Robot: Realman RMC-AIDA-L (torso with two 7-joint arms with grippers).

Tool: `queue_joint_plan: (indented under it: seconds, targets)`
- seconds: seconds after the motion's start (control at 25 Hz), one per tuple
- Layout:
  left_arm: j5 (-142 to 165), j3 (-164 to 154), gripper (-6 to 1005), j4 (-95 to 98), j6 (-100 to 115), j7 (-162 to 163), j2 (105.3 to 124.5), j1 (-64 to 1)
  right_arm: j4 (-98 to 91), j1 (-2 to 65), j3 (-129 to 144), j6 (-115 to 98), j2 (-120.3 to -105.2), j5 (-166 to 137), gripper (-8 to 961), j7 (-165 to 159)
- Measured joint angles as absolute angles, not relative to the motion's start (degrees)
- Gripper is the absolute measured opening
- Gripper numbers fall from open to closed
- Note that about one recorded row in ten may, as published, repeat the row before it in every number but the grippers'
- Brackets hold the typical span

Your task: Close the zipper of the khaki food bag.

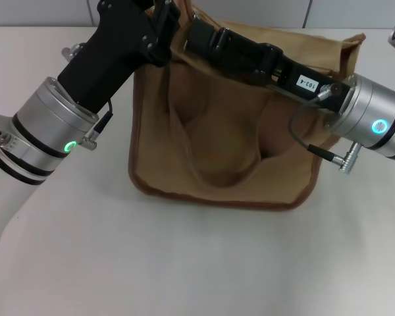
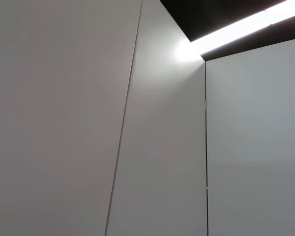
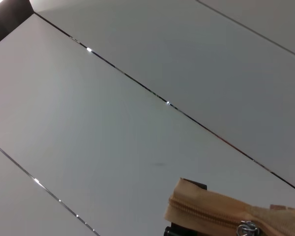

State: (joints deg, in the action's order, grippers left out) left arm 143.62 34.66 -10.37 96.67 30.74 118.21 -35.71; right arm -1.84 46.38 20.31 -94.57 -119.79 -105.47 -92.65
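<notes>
On the white surface point(image 1: 184, 263), before pale wall panels point(image 2: 64, 123), stands the khaki food bag point(image 1: 224, 151); left gripper point(image 1: 161, 29) and right gripper point(image 1: 204, 36) reach its top, fingers' state untellable; the zipper point(image 3: 211, 211) shows by the right wrist.

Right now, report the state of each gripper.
Left gripper: at the khaki food bag's top left corner; grip cannot be told.
Right gripper: at the bag's top edge; grip cannot be told.

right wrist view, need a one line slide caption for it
End of the khaki food bag with its zipper and silver pull tab, seen against pale wall panels.
</notes>
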Motion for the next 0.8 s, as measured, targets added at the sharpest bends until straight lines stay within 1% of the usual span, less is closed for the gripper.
queue_joint_plan:
  seconds: [0.8]
  targets:
    - [143.51, 34.73, 47, -10.38, 96.12, 30.76, 118.29, -36.02, -1.42, 47.12, 20.24, -90.94, -119.79, -105.45, 784, -93.08]
